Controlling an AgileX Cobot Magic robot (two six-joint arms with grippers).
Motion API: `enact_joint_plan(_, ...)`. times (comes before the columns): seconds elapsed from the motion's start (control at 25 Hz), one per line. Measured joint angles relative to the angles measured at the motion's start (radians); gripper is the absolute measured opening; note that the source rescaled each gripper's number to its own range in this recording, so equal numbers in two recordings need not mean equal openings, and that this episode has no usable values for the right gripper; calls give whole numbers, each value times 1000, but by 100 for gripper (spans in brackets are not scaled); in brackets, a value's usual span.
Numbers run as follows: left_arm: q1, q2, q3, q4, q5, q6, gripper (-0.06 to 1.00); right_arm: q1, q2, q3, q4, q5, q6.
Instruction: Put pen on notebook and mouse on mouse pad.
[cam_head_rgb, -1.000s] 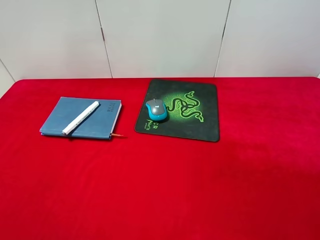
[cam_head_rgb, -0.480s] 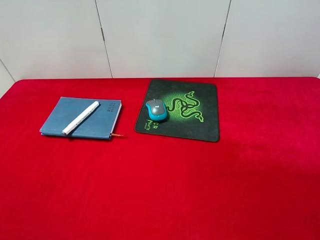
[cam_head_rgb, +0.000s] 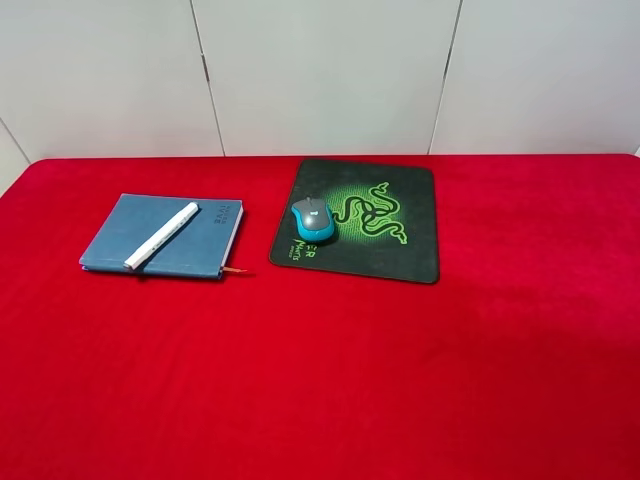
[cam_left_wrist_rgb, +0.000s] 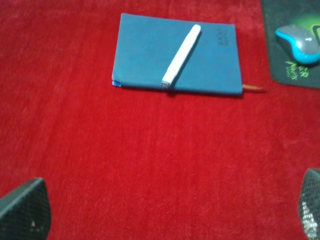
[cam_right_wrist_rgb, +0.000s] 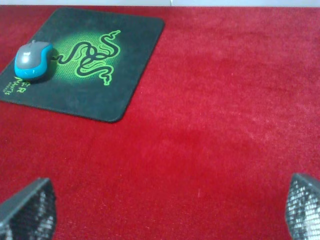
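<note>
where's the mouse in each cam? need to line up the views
Exterior high: mouse sits on the mouse pad's left part, beside the green logo.
Left wrist: mouse at the right edge, on the pad corner.
Right wrist: mouse upper left, on the pad.
Shared landmark: the green lettering on the pad next to the mouse.

The high camera looked down from the front over the whole red table (cam_head_rgb: 330, 380), facing the white wall. The left wrist camera sat nearer, looking at the notebook (cam_left_wrist_rgb: 150, 55) with the pad's (cam_left_wrist_rgb: 285, 75) edge showing. The right wrist camera took in most of the pad (cam_right_wrist_rgb: 125, 45), so both shared the mouse (cam_left_wrist_rgb: 299, 44) (cam_right_wrist_rgb: 33, 60).
</note>
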Motion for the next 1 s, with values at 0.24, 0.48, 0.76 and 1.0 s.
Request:
enact_joint_plan(0.24,0,-19,131,13,-81,-1,100,0,0,0,0,0,0)
enact_joint_plan(0.48,0,-19,158,10,-103,-1,100,0,0,0,0,0,0)
enact_joint_plan(0.76,0,-19,158,0,-103,70,100,0,0,0,0,0,0)
enact_joint_plan(1.0,0,-19,158,-1,-103,89,100,0,0,0,0,0,0)
